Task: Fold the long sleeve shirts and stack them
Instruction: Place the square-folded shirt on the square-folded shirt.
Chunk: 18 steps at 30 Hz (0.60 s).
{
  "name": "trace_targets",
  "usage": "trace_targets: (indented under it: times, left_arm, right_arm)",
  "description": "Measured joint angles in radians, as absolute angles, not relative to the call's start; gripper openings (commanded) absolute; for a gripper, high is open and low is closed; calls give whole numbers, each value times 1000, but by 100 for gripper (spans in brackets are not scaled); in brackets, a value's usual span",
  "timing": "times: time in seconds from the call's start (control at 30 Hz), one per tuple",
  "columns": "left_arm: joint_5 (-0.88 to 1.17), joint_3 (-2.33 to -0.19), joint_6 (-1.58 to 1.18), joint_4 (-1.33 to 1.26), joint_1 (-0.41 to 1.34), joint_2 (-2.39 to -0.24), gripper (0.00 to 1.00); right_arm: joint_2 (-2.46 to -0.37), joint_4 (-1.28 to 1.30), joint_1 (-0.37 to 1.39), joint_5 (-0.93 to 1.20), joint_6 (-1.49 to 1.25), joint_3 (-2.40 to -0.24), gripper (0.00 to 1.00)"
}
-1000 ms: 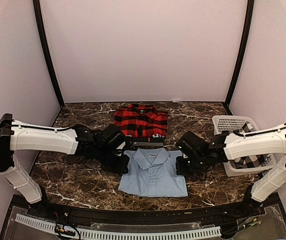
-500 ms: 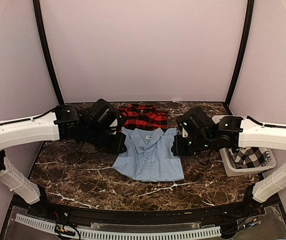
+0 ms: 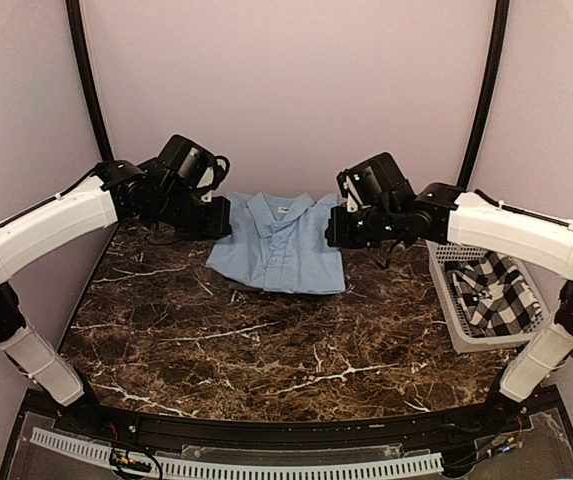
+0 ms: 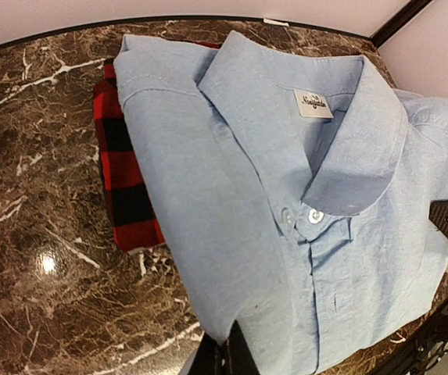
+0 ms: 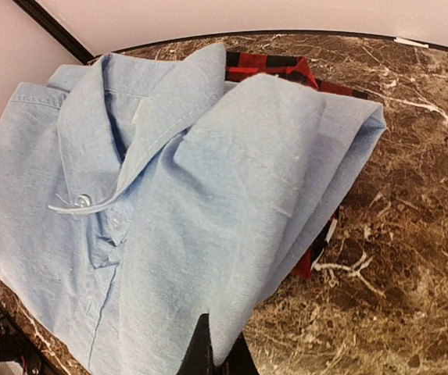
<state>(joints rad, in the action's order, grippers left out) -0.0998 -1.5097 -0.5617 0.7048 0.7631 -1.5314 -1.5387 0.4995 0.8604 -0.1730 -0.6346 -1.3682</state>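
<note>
Open tabletop [image 3: 266,350] nearside; basket [image 3: 446,295] rightward

Both arms are stretched way out toward the upper middle of the frame, wrists up high. The left gripper [image 3: 222,217] and right gripper [image 3: 334,227] face each other, each pinched tight on the light blue shirt [image 3: 281,255].

Showing just one piece of writing: a white neck label [image 4: 313,103] sewn inside the light blue shirt [image 4: 231,219], carrying dark cursive lettering, too small and blurred for reading with certainty.
</note>
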Motion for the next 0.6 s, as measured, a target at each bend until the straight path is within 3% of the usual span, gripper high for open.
trace_targets:
  times: [0.3, 0.6]
  left_arm:
    - [-84, -1611, -466, 637, 633, -1720, 0]
    - [-33, -1655, -448, 567, 545, -1876, 0]
  right_arm:
    - [-1800, 424, 733, -80, -537, -1573, 0]
    - [-1949, 411, 650, -17, -510, -1642, 0]
